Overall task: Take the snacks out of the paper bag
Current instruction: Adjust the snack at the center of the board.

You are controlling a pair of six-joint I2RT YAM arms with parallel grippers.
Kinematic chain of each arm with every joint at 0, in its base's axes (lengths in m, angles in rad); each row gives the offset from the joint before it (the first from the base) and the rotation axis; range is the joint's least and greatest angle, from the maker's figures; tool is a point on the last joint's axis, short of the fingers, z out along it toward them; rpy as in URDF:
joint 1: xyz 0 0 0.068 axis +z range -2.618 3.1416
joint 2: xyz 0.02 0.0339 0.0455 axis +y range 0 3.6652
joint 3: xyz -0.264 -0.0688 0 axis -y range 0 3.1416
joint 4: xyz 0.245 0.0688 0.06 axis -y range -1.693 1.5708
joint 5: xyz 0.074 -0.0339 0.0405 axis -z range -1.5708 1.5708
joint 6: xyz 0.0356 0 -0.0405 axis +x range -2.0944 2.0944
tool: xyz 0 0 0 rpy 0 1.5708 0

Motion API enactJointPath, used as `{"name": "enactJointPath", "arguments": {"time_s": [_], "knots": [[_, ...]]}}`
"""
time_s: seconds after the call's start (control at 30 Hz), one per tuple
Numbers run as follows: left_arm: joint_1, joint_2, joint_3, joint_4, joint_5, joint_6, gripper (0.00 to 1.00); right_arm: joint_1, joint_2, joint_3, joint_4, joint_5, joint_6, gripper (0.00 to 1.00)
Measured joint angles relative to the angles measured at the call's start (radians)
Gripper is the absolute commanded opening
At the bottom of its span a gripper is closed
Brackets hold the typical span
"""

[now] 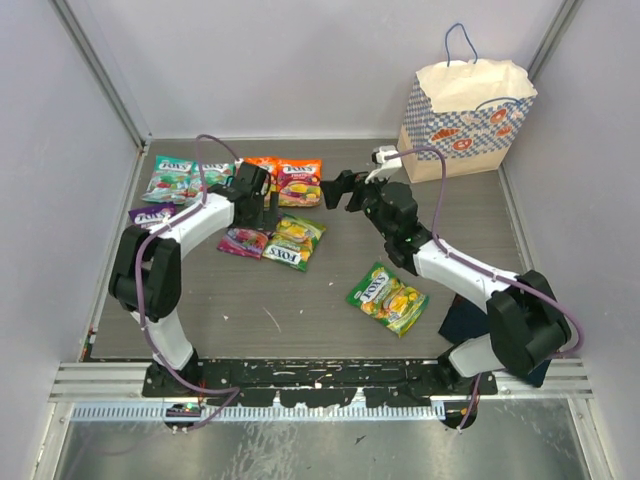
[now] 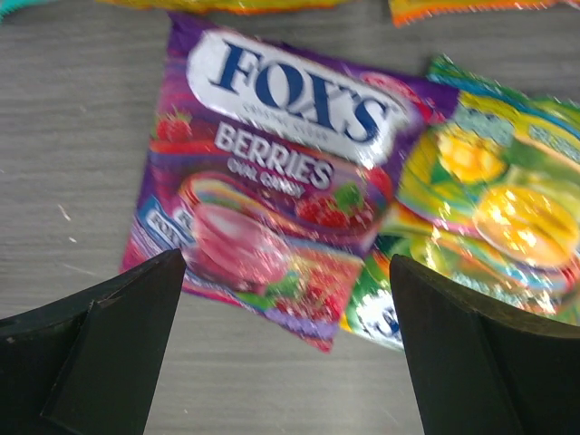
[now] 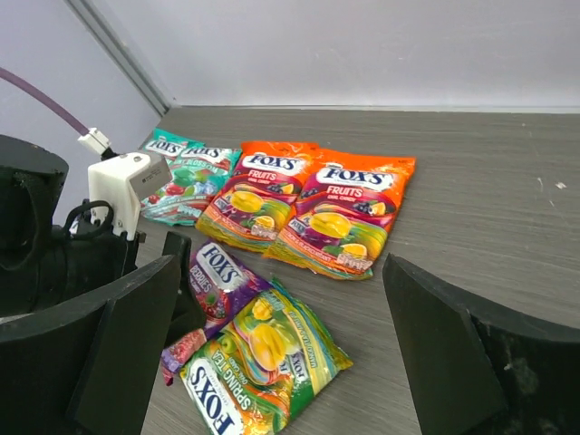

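Both spread wide and empty, left hand point(image 2: 285, 299), right hand point(image 3: 281, 272), leftmost purple packet point(image 1: 148, 213) partly hidden behind left arm point(image 1: 190, 225)

Left arm point(image 1: 150, 268): I find it folded sharply. The upper link rises from its base at the near edge, the elbow is bent, and the forearm reaches forward and to the right. The left pincer point(image 1: 258, 203) points downward. In its wrist view both dark fingers point(image 2: 109, 353) stand wide apart with nothing gripped between them.

Right arm point(image 1: 455, 268): I find it stretched forward and to the left from its base, wrist turned toward the other arm. The right pincer point(image 1: 335, 190) is likewise spread wide. Its fingers point(image 3: 453, 362) sit at either side of its wrist view and grip nothing.

The two pincers are near each other, not touching.
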Motion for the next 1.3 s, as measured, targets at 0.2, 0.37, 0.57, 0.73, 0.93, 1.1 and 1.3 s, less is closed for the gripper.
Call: {"name": "enactJointPath", "arguments": {"time_s": [0.2,0.37,0.57,0.73,0.93,1.1,1.3], "knots": [[0.002,0.065,0.019,0.043,-0.085,0.034,0.98,-0.064,-0.021,-0.016,0.000,-0.034,0.043,1.00],[0.002,0.075,-0.047,0.087,-0.103,0.028,0.98,-0.085,-0.025,-0.016,0.024,-0.065,0.073,1.00],[0.011,0.085,-0.071,0.094,-0.107,0.000,0.98,-0.085,-0.025,-0.018,0.043,-0.096,0.092,1.00],[0.041,0.077,-0.095,0.093,-0.098,-0.068,0.98,-0.085,-0.025,-0.019,0.044,-0.109,0.097,1.00],[0.111,-0.006,-0.183,0.040,-0.136,-0.137,0.98,-0.087,-0.025,-0.019,0.044,-0.124,0.114,1.00],[0.180,-0.083,-0.264,-0.004,-0.171,-0.177,0.98,-0.087,-0.025,-0.019,0.046,-0.140,0.125,1.00],[0.263,-0.099,-0.271,-0.030,-0.188,-0.182,0.98,-0.087,-0.025,-0.019,0.050,-0.165,0.143,1.00]]}}
